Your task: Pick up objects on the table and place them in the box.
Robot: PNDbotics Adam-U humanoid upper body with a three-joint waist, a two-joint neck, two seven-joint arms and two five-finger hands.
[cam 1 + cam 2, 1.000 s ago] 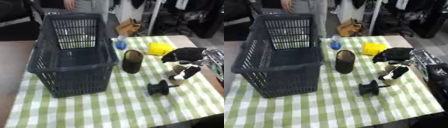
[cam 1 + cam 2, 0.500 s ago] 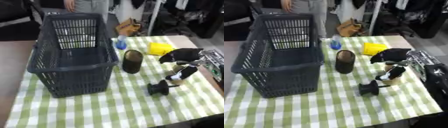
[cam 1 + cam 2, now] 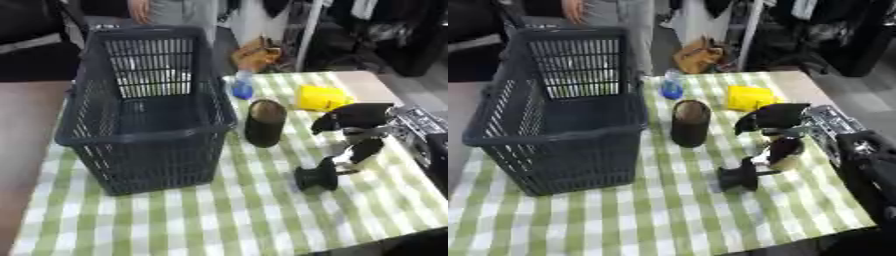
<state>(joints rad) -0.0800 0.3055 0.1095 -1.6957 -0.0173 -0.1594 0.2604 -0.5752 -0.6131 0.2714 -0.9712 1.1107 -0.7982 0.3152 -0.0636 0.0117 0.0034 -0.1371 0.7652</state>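
Observation:
A dark blue slatted basket [image 3: 144,130] stands on the left of the green checked table [image 3: 219,220]. To its right a dark brown cylinder [image 3: 263,123] stands upright. Behind it are a small blue bottle [image 3: 241,89] and a yellow object [image 3: 322,97]. A small black spool-shaped thing [image 3: 317,177] lies in front. My right hand [image 3: 773,116] comes in from the right and hovers just above and right of the black thing, with its fingers pointing left and its thumb [image 3: 784,147] hanging down. A small tan object [image 3: 787,160] shows behind the thumb. The hand is open.
The table's right edge runs close past my right arm [image 3: 868,165]. A brown bag [image 3: 255,54] sits on the floor beyond the far edge. Bare checked cloth lies in front of the basket and the black thing.
My right hand has moved left and a little down, closer to the black spool-shaped thing. The objects on the table have stayed put.

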